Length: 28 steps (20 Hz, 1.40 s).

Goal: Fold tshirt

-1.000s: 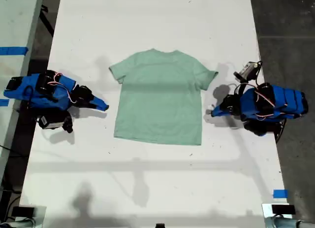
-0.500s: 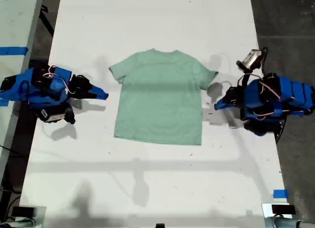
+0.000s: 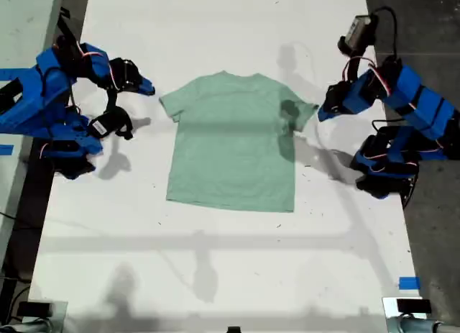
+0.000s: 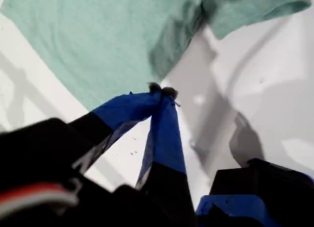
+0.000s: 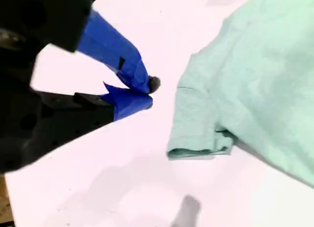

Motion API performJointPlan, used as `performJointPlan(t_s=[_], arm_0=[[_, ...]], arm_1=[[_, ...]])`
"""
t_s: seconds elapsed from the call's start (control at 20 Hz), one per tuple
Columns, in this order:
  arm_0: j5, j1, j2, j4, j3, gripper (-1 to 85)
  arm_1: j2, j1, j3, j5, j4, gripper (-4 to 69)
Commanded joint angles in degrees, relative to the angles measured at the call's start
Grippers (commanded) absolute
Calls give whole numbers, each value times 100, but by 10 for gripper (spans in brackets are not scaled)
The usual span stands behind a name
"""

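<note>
Over the last second both blue arms have lifted out of their low crouch beside the shirt and swung up toward its shoulder end; my first end effector (image 3: 321, 115) now hangs just beside the sleeve (image 3: 305, 110) on the exterior view's right, throwing a shadow onto the cloth, and my second end effector (image 3: 149, 88) hovers near the opposite sleeve (image 3: 170, 105), a little apart from it; both have their jaws drawn narrow, tips together, with nothing held; the plain pale mint-green short-sleeved cloth t-shirt (image 3: 233, 149) has not shifted and lies flat and unfolded in the middle of the white counter (image 3: 215, 31); I judge this to be the approach to a first grasp at the sleeves, so the folding itself has not begun, and the jaws would need to part before either can take cloth.
</note>
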State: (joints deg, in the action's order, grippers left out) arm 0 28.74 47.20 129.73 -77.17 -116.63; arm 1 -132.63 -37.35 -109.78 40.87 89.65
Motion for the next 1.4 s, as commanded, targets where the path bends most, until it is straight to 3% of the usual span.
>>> performJointPlan(t_s=[0.0,0.1,0.15,0.25,0.45,0.8,1.05,1.15,1.25,1.3,1.35], arm_0=[[668,606,-879,-272,1116,17],[800,694,-1248,-334,1362,26],[791,642,-1266,-272,1327,28],[756,527,-1257,-149,1169,32],[703,510,-1169,18,879,36],[703,527,-1345,255,738,37],[721,606,-1406,369,642,38],[729,633,-1441,396,624,38],[729,633,-1468,422,615,39],[712,633,-1477,431,615,39],[703,624,-1485,439,606,39]], arm_1=[[536,-677,888,765,167,7],[879,-1028,1151,1257,167,50],[1037,-1169,1195,1521,123,171],[1222,-1485,993,1969,-202,332],[1459,-1986,114,2637,-1274,379],[3023,-2637,-483,3498,-3085,382],[4201,-3173,-176,3814,-3489,375],[4772,-3226,132,3850,-3287,296],[4843,-3155,237,3841,-3199,171],[4843,-3155,237,3841,-3190,56],[4834,-3155,237,3832,-3164,28]])
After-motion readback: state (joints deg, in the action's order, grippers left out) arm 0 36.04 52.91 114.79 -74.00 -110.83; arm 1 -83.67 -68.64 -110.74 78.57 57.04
